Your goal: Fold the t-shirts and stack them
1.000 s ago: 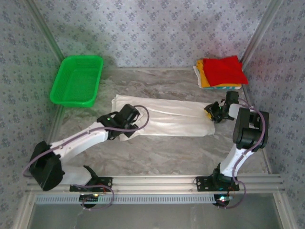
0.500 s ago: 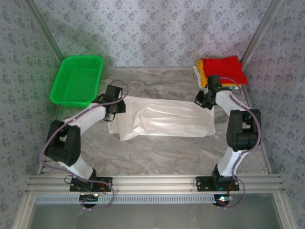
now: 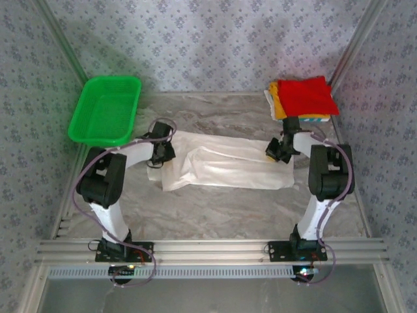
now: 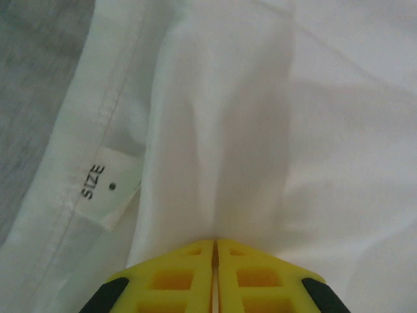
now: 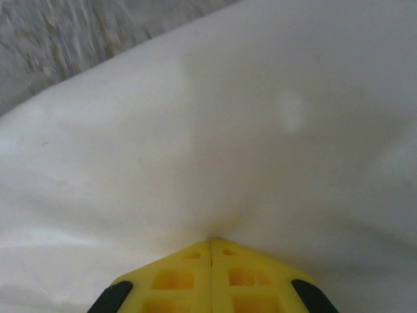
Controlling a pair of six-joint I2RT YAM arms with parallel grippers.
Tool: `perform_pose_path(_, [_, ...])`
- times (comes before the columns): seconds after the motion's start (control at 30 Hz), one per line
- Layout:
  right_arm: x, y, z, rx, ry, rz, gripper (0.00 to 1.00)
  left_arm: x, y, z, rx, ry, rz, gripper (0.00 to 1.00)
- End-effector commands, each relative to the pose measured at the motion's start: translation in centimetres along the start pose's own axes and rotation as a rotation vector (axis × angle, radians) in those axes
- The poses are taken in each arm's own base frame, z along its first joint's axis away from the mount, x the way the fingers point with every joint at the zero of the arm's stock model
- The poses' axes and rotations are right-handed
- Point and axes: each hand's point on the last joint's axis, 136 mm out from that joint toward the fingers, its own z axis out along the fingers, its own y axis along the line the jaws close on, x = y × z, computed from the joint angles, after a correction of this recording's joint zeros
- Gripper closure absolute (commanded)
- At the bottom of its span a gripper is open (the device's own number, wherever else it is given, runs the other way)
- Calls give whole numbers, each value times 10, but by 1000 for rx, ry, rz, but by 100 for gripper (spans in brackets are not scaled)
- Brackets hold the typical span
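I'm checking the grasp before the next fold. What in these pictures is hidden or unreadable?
- Left wrist view: the left gripper, shut on the white t-shirt, hides how many layers it pinches.
- Right wrist view: the right gripper hides the same at its pinch.
- Left wrist view: the label reads SIZE; the size itself is not legible.
- Top view: the red tee covers the stack, so its count is unclear.

The white shirt point(image 4: 260, 130) spills past every edge in both wrist views. The yellow fingers point(image 4: 172, 279) on it get chopped off at the bottom. Can't read the actual size on its tag point(image 4: 107, 192). Behind the shirt, a red tee point(image 3: 306, 96) hides most of the stack point(image 3: 279, 108).
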Motion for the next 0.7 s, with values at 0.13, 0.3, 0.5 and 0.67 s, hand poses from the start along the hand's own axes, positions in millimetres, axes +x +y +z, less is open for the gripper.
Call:
perform_pose_path(0.13, [82, -22, -10, -7, 103, 144, 90, -42, -27, 51, 51, 68, 63, 90])
perform_pose_path(0.3, [160, 7, 4, -23, 205, 69, 89, -94, -114, 74, 262, 91, 207, 88])
perform_pose_path(0.5, [223, 66, 2, -75, 262, -203, 85, -164, -201, 23, 407, -116, 360, 79])
perform_pose_path(0.67, [186, 99, -38, -125, 92, -371, 80, -200, -207, -33, 468, -226, 343, 69])
